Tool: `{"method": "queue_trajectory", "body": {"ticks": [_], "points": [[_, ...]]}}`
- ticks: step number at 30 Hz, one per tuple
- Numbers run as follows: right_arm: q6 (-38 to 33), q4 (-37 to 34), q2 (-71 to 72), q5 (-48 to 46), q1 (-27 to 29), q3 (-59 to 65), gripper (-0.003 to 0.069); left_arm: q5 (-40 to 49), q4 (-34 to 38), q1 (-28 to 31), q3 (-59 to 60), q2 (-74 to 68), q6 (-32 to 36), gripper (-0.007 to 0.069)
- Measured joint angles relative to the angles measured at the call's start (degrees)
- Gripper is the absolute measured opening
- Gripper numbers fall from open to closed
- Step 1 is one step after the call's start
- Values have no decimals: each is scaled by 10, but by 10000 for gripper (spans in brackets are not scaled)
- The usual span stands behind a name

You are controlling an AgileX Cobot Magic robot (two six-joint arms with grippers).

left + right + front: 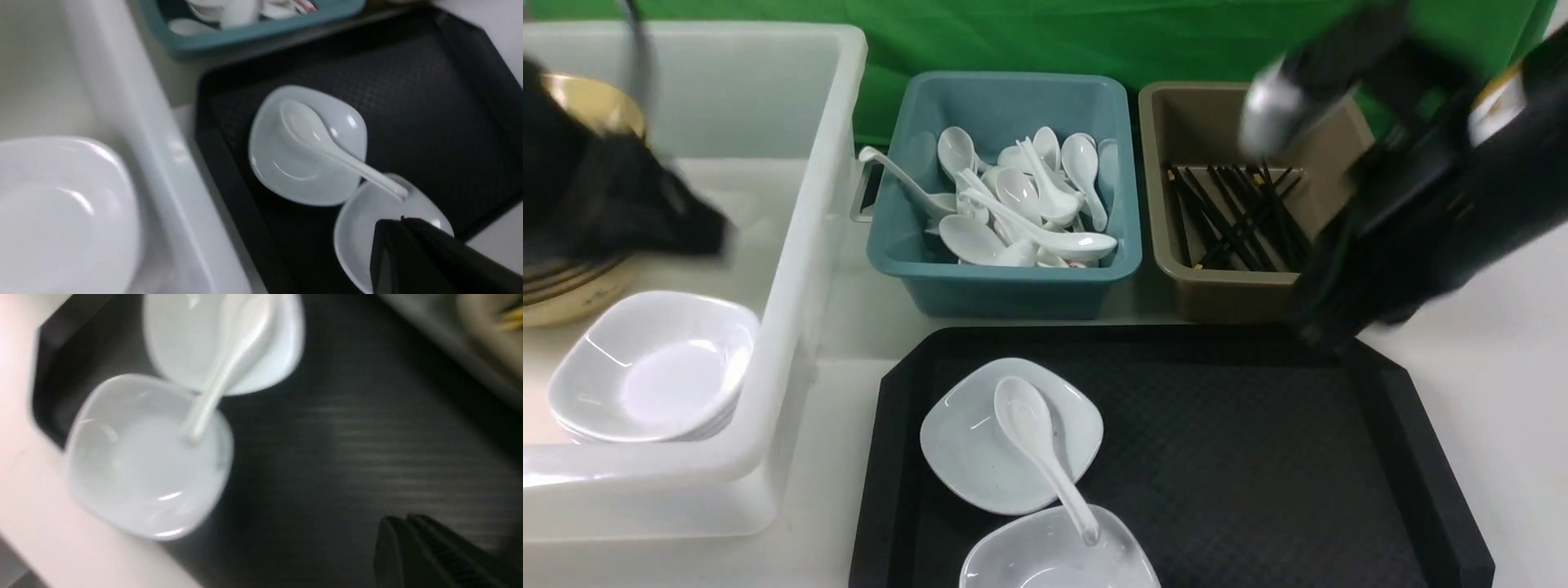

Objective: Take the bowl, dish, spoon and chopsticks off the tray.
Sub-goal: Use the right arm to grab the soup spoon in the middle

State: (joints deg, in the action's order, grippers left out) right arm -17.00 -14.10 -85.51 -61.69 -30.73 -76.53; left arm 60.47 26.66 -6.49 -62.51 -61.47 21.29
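The black tray (1258, 457) holds two small white dishes, one (968, 457) behind the other (1029, 563). The white spoon (1033, 433) lies across both, scoop in the far dish; it also shows in the left wrist view (322, 143) and the right wrist view (233, 347). A stack of mustard-tan bowls (572, 298) sits in the white bin, partly hidden by my left arm. Black chopsticks (1241, 220) lie in the brown tub; none show on the tray. My left gripper (715, 233) is shut and empty over the bin. My right gripper (1319, 335) is shut and empty at the tray's far right corner.
A large white bin (800, 269) on the left also holds stacked white dishes (654, 367). A teal tub (1005, 286) with several white spoons and a brown tub (1225, 298) stand behind the tray. Both arms look motion-blurred.
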Motion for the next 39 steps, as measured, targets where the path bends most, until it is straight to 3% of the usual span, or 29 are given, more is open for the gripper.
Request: {"method": "queue_trajectory", "body": {"ticks": [3, 6, 10, 14, 27, 29, 30, 34, 39], "points": [[-11, -34, -41, 29, -14, 7, 67, -70, -5, -75, 86, 15, 23, -10], [-21, -46, -91, 73, -49, 4, 188, -135, -8, -143, 167, 15, 31, -9], [-27, -49, -159, 116, -85, -23, 348, -180, -17, -172, 216, 15, -1, -6], [-28, -48, -224, 131, -103, -65, 394, -184, -46, -174, 219, 15, -12, -6], [-13, -30, -320, 161, -114, -89, 391, -196, -56, -174, 219, 15, -16, -6], [-9, -29, -322, 162, -114, -89, 349, -202, -56, -174, 219, 15, -16, -6], [-7, -29, -322, 162, -114, -89, 278, -207, -57, -174, 219, 15, -17, -6], [-5, -28, -315, 154, -115, -95, 111, -224, -57, -174, 219, 15, -18, -6], [-4, -25, -286, 127, -115, -120, 109, -254, -57, -174, 214, 15, -25, -6]]}}
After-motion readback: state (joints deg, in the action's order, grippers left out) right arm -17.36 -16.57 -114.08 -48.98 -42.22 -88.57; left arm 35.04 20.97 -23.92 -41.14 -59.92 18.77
